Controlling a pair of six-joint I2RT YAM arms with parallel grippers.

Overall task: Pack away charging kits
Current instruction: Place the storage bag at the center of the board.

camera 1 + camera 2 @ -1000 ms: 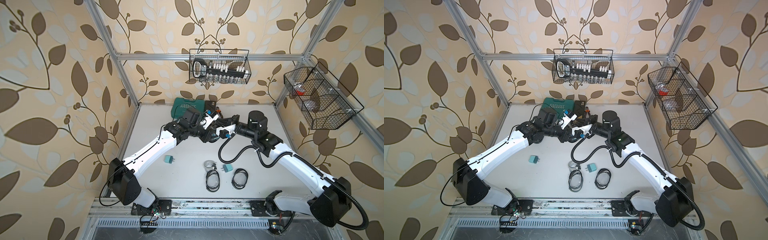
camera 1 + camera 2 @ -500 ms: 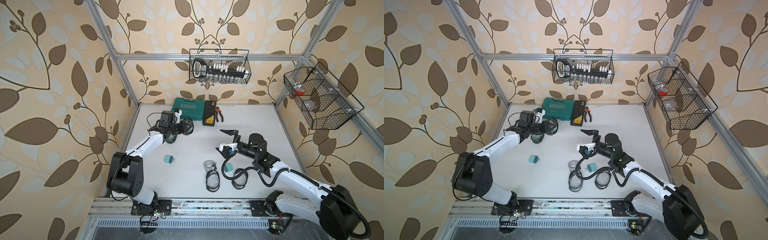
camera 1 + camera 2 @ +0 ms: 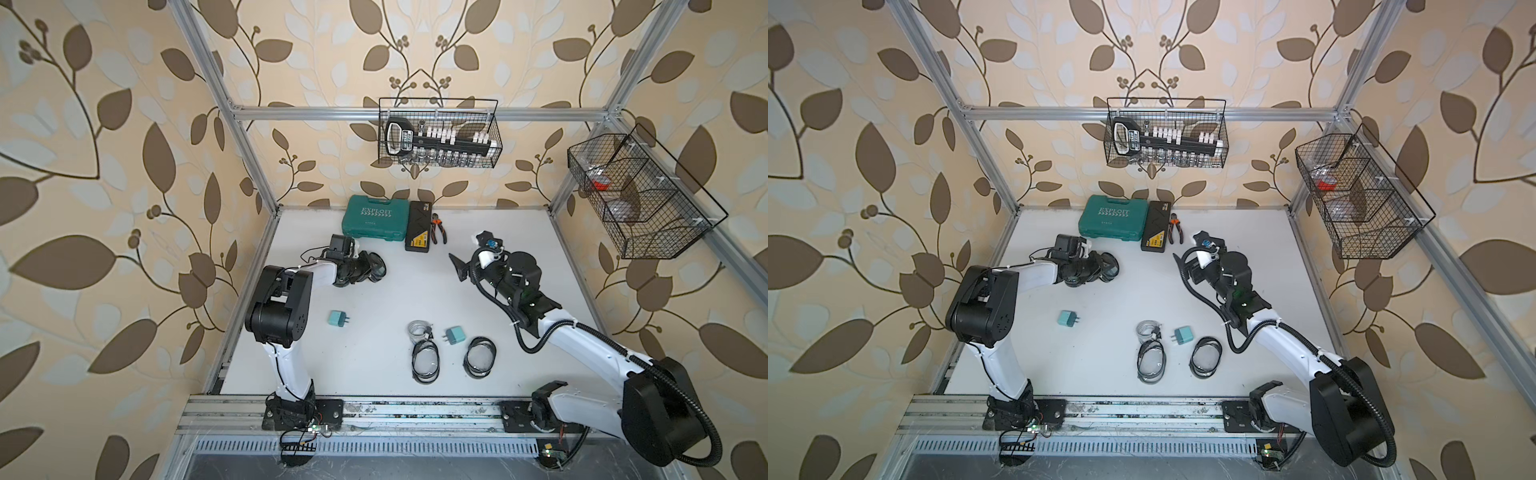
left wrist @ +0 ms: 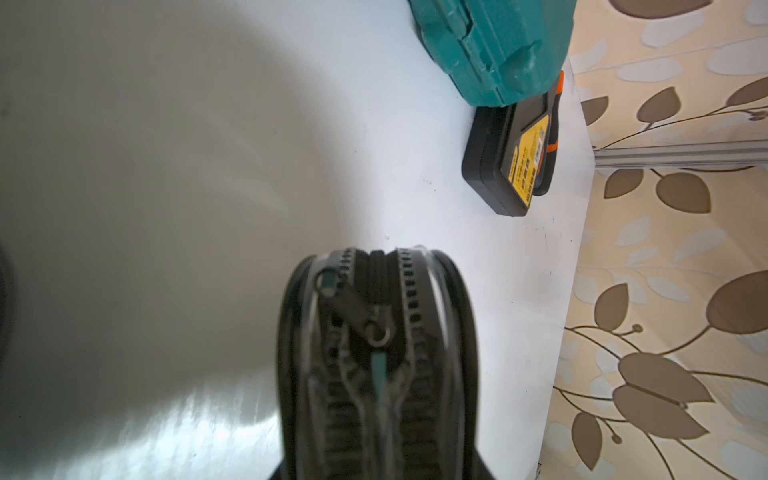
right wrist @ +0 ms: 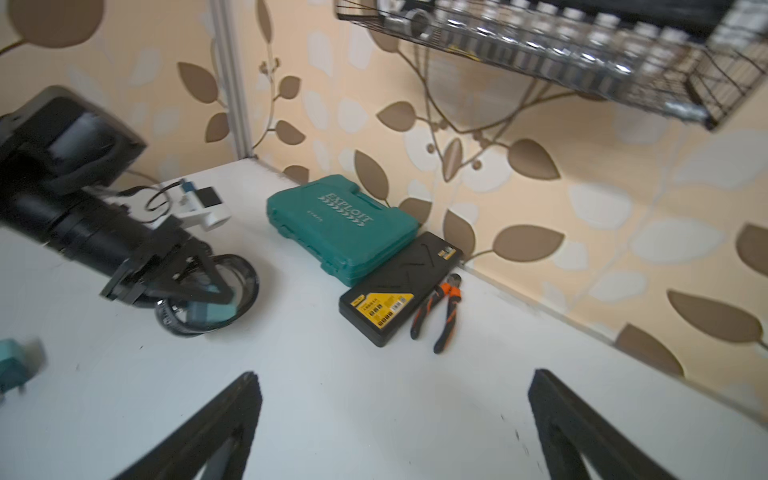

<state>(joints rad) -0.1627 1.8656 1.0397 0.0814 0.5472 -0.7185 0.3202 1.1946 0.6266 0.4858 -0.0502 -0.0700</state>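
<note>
My left gripper (image 3: pixel 365 269) is shut on an oval black-rimmed clear zip pouch (image 3: pixel 377 266), held on edge low over the white table at the back left. A teal plug adapter shows inside the pouch (image 5: pixel 245 286). The pouch's zip (image 4: pixel 376 332) is part-way open in the left wrist view. My right gripper (image 3: pixel 465 248) hangs open and empty at the back right, its fingertips (image 5: pixel 249 382) wide apart. Loose near the front lie two teal adapters (image 3: pixel 337 319) (image 3: pixel 454 335), a coiled white cable (image 3: pixel 417 328) and two empty pouches (image 3: pixel 425 361) (image 3: pixel 480 357).
A teal EXPLOIT case (image 3: pixel 374 218), a black flat case with a yellow label (image 3: pixel 419 226) and orange-handled pliers (image 3: pixel 438 228) lie along the back wall. A wire basket (image 3: pixel 438 133) hangs above them. Another wire basket (image 3: pixel 636 195) is on the right wall.
The two arms met near the back middle and have drawn apart. The right gripper opened and swung back to the right. The left arm pulled left and down with the pouch.
</note>
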